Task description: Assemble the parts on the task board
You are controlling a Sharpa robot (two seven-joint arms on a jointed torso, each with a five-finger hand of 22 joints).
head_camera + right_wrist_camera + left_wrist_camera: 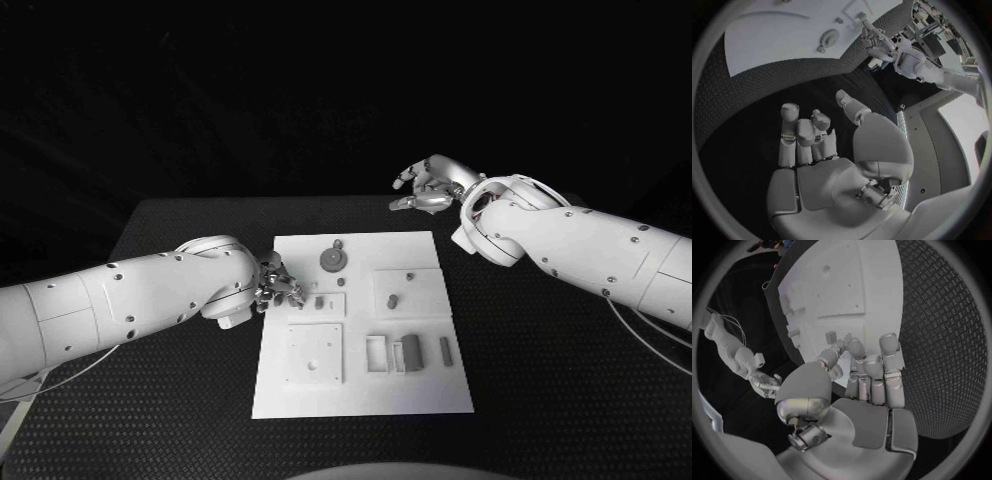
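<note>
Task board (361, 400) lies mid-table, grey parts (411, 352) on it; left hand (277, 288) fingers curled at its left edge, hold unclear; right hand (428, 186) loosely open, empty, parked beyond.

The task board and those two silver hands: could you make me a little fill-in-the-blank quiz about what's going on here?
1. The task board lies on a ____ table.
2. The hand at the board's edge is the robot's ____ hand.
3. The right hand is raised beyond the table's far edge and holds ____.
4. The round disc part lies near the board's ____ edge.

Missing words: black; left; nothing; far
</note>
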